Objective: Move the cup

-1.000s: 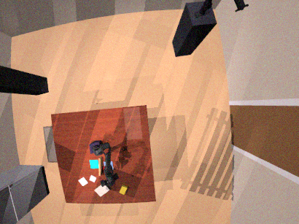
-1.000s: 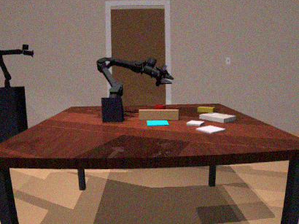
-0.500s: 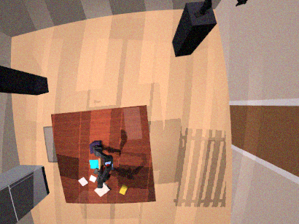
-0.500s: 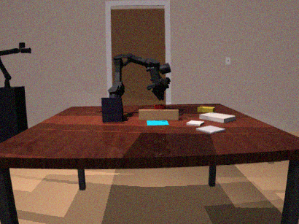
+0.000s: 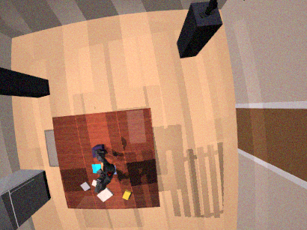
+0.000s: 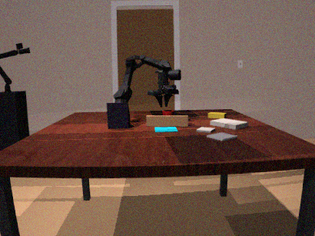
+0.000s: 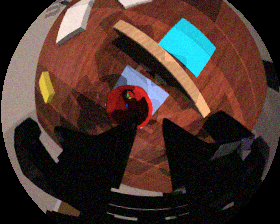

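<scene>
A red cup [image 6: 167, 112] [image 7: 116, 97] stands upright on the blue pad [image 7: 158, 94], over its near edge in the wrist view. A few small coloured marbles show inside the cup. My gripper [image 6: 164, 105] [image 7: 150, 120] points down above the cup, with its fingers partly open and nothing between them. In the wrist view the cup lies ahead and left of the gap between the fingertips. The cyan pad [image 5: 96, 168] [image 6: 166, 129] [image 7: 187, 45] is bare. The cup's lower part is hidden in the exterior view.
A tan upright barrier [image 6: 167, 121] [image 7: 176, 69] stands between the two pads. A yellow block [image 5: 126, 195] [image 6: 217, 115] [image 7: 46, 87], a large white box [image 5: 105, 195] [image 6: 229, 123], a small white box [image 6: 205, 130] and a pale grey slab [image 5: 85, 186] [image 6: 222, 137] lie to one side.
</scene>
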You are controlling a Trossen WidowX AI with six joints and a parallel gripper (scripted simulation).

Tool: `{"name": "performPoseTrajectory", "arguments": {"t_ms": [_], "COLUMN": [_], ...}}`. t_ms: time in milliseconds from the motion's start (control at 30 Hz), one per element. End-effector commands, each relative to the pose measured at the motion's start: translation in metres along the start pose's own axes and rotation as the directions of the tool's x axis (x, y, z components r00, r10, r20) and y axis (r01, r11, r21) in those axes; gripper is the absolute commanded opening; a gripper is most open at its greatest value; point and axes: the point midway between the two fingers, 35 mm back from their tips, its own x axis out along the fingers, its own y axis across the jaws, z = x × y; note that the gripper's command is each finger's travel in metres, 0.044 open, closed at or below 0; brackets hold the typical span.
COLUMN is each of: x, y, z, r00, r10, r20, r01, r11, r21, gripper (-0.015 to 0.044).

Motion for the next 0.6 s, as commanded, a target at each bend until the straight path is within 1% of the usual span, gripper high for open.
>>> {"name": "performPoseTrajectory", "arguments": {"t_ms": [0,567], "x": [0.001,0.027], "y": [0.001,0.002], "z": [0.001,0.002], "r00": [1.000,1.000], "r10": [0.002,0.001], "r20": [-0.010,-0.007], "r01": [-0.001,-0.001], "r11": [1.000,1.000], "r21": [0.015,0.015], "gripper": [0.0148,0.0148]}}
